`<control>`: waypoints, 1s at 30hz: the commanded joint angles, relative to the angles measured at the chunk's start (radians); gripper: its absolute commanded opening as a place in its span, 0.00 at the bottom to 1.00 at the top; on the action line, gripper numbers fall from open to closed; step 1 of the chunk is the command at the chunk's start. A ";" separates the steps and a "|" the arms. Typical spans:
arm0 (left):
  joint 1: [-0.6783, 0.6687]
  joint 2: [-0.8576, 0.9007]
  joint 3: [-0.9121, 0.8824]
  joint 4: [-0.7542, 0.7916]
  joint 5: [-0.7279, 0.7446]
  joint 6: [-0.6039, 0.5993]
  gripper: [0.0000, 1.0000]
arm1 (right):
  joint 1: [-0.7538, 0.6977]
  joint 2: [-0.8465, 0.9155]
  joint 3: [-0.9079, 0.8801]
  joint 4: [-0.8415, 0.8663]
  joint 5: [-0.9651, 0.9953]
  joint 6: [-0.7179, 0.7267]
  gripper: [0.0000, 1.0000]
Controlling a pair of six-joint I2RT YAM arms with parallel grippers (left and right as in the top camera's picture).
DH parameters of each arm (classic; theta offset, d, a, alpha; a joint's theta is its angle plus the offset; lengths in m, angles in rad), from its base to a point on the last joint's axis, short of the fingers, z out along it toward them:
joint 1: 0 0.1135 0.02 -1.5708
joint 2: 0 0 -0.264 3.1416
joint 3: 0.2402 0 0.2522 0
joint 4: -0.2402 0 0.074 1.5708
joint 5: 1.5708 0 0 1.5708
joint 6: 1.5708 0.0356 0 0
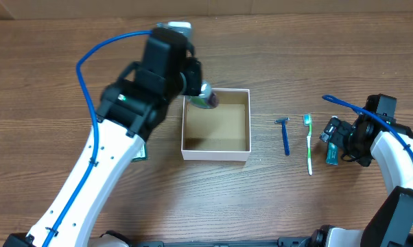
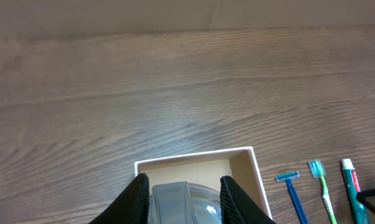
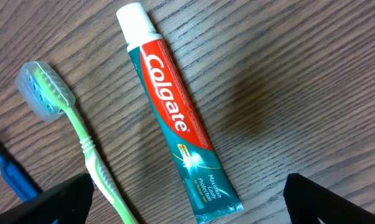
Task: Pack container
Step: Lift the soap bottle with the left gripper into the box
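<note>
The container is a square white-walled box with a brown inside, at the table's middle; it also shows in the left wrist view. My left gripper is shut on a clear plastic item and holds it over the box's back left corner. A blue razor, a green toothbrush and a Colgate toothpaste tube lie right of the box. My right gripper is open, above the tube's lower end.
A green-edged object lies left of the box, mostly under my left arm. Blue cables run along both arms. The razor and toothbrush show at the left wrist view's lower right.
</note>
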 commanded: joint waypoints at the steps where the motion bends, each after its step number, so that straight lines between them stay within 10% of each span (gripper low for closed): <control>1: -0.099 -0.022 0.043 0.011 -0.175 -0.023 0.30 | 0.005 -0.002 0.019 0.003 0.000 0.003 1.00; 30: -0.075 0.349 0.043 0.117 -0.294 -0.178 0.29 | 0.005 -0.002 0.019 0.003 0.001 0.003 1.00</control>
